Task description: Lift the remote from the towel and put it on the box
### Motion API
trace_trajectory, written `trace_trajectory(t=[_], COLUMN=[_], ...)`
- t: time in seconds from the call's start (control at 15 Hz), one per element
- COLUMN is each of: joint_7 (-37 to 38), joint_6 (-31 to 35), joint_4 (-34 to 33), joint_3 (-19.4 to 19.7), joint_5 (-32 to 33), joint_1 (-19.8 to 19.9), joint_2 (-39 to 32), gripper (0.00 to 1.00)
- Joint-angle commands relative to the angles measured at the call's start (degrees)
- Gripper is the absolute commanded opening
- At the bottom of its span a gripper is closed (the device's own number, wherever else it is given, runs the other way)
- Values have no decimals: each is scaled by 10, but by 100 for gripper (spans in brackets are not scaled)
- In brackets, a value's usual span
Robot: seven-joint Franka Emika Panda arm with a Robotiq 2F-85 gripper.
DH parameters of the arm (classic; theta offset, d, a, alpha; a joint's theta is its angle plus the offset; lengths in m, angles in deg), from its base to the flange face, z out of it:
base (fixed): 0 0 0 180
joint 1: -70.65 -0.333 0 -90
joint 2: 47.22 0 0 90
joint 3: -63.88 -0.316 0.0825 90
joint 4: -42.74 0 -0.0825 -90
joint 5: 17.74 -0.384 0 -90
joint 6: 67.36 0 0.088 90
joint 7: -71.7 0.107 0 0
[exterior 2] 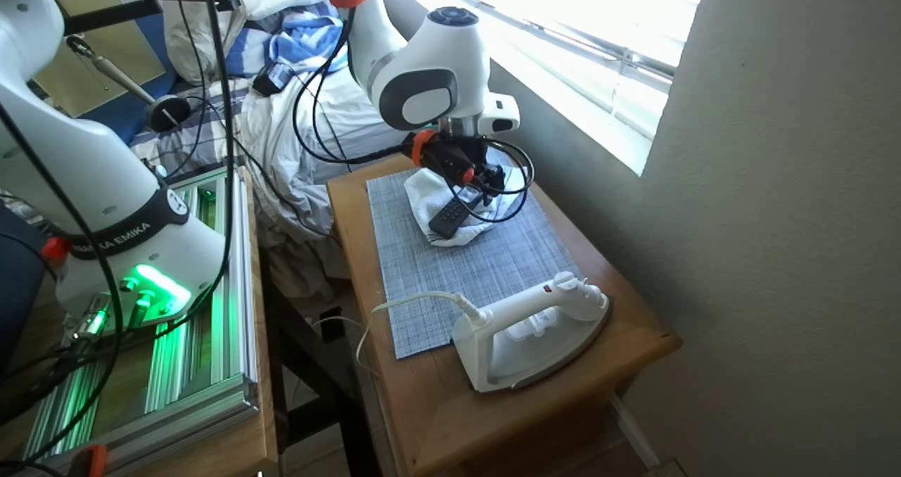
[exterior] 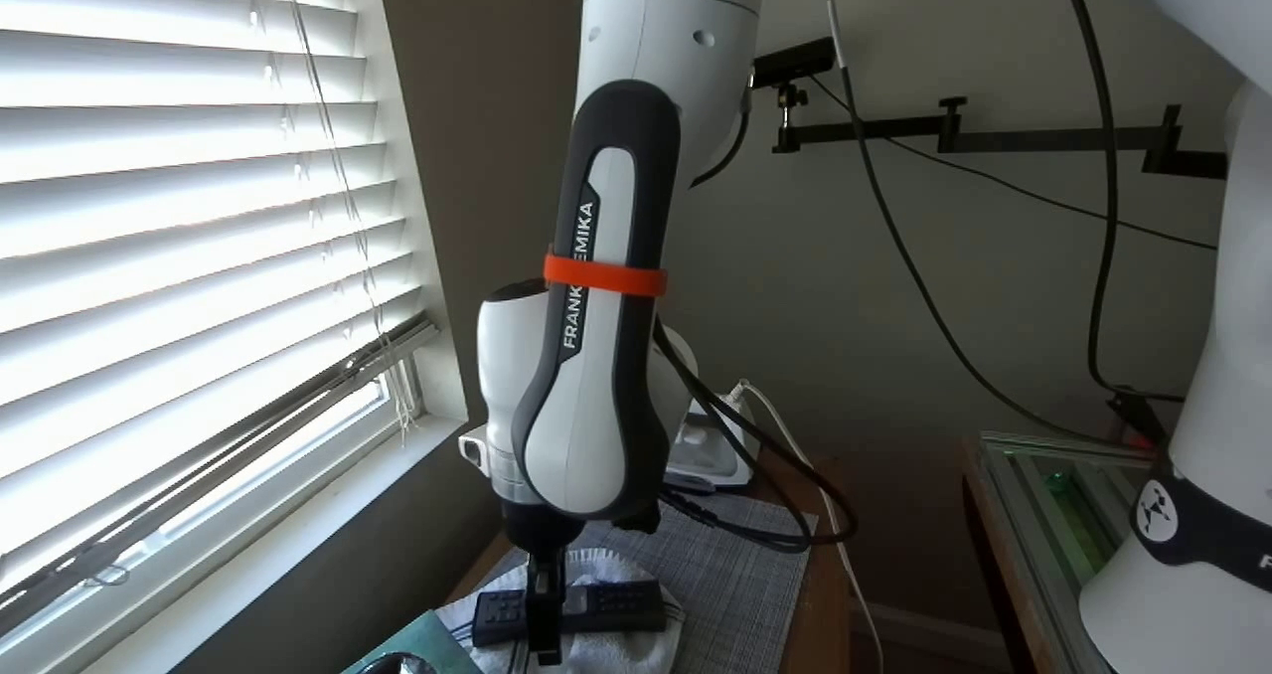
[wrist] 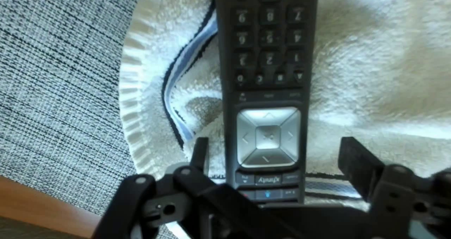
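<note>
The black remote lies on the whitish towel, seen in both exterior views: remote (exterior: 621, 606) (exterior 2: 452, 217), towel (exterior: 636, 651) (exterior 2: 424, 194). In the wrist view the remote (wrist: 266, 98) runs lengthwise between the fingers, silver pad near the fingertips, over the towel (wrist: 373, 80). My gripper (wrist: 277, 151) is open, with one finger on each side of the remote and visible gaps to it. The gripper also shows pointing down over the remote in both exterior views (exterior: 544, 639) (exterior 2: 490, 188). A teal surface, seemingly the box (exterior: 429, 642), is cut off at the bottom edge.
A grey woven mat (exterior 2: 450, 273) lies under the towel on the wooden table (exterior 2: 436, 421). A white iron (exterior 2: 528, 336) with a cord stands at one end. Cables (exterior 2: 517, 213) hang around the gripper. A window (exterior: 199, 256) and wall run along one side.
</note>
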Motion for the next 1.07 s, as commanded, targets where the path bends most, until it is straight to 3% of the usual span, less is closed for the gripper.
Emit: trace_trajectory(t=[0.0, 0.2, 0.27, 0.4, 0.47, 0.73, 1.0], joint_7=[0, 1, 2, 3, 4, 9, 8], joint_6=[11, 13, 16, 22, 24, 27, -17], joint_4=[25, 29, 30, 31, 32, 37, 54], joint_3=[-7, -5, -4, -1, -1, 3, -15], joint_5=[14, 14, 14, 14, 15, 16, 12], joint_1=[20, 24, 24, 25, 26, 20, 23], joint_2=[16, 17, 17, 17, 16, 25, 69], gripper=[97, 81, 86, 77, 59, 29, 28])
